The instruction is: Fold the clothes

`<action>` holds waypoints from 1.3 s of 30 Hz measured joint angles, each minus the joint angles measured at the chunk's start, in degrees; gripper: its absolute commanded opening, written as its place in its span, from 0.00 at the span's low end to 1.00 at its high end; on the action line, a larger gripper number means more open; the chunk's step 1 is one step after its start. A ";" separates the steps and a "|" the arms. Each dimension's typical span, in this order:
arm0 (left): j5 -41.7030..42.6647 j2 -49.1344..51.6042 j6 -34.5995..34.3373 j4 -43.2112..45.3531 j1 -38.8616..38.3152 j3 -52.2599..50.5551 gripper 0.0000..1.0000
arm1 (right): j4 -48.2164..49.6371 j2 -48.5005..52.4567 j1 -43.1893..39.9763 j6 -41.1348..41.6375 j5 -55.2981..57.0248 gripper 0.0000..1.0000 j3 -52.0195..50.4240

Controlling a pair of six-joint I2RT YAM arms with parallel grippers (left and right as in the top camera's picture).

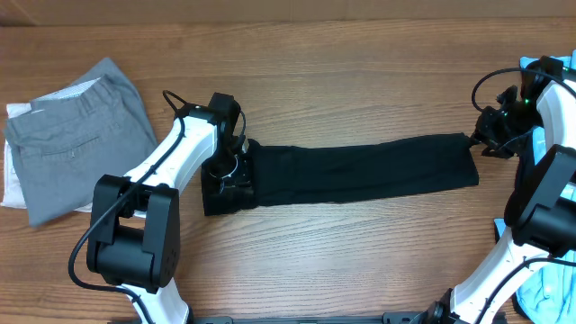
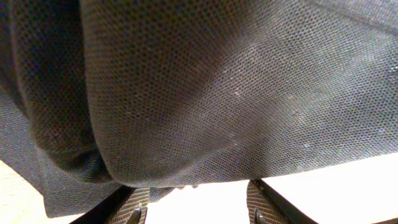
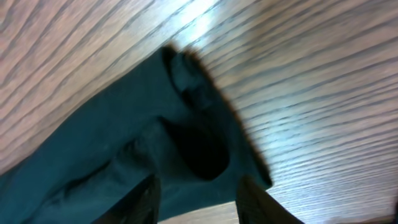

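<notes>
The clothes [image 1: 360, 171], a black garment, lie folded into a long narrow strip across the middle of the wooden table. My left gripper [image 1: 227, 171] is down at the strip's left end. In the left wrist view the mesh fabric [image 2: 217, 93] fills the frame, and the left gripper [image 2: 196, 190] is open, its tips reaching the cloth's edge with nothing between them. My right gripper [image 1: 475, 139] is at the strip's far right corner. In the right wrist view it [image 3: 196, 186] hovers open just over the garment's end [image 3: 124, 143].
Grey trousers [image 1: 76, 135] lie folded on a white cloth at the left edge. A light-blue garment [image 1: 549, 288] shows at the bottom right beside the right arm's base. Bare wood surrounds the strip.
</notes>
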 measured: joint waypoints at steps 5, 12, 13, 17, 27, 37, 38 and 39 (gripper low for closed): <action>-0.02 0.00 -0.02 0.00 0.00 0.00 0.54 | -0.81 0.00 0.33 -1.18 -2.32 0.44 -0.09; -0.02 0.00 -0.02 0.00 0.00 0.00 0.53 | 4.85 0.00 0.83 -1.55 -2.56 0.44 -4.46; -0.02 0.00 -0.02 0.00 -0.02 0.00 0.53 | 5.44 0.00 0.83 -1.53 -2.56 0.43 -5.03; -0.02 0.00 -0.02 0.00 0.00 0.00 0.54 | 6.45 0.00 0.83 -1.88 -2.97 0.09 -5.73; -0.02 0.00 -0.02 0.00 -0.02 0.00 0.54 | 6.93 0.00 0.83 -1.79 -5.27 0.04 -5.75; 0.00 0.00 -0.02 0.00 -0.02 -0.04 0.54 | 9.11 0.00 0.83 -1.64 -14.21 0.04 0.11; -0.02 0.00 -0.02 0.00 0.00 -0.07 0.54 | 9.60 0.00 0.83 -1.49 -15.78 0.04 2.10; -0.02 0.00 -0.02 0.00 0.00 -0.09 0.54 | 10.23 0.00 0.83 -1.40 -16.70 0.04 3.56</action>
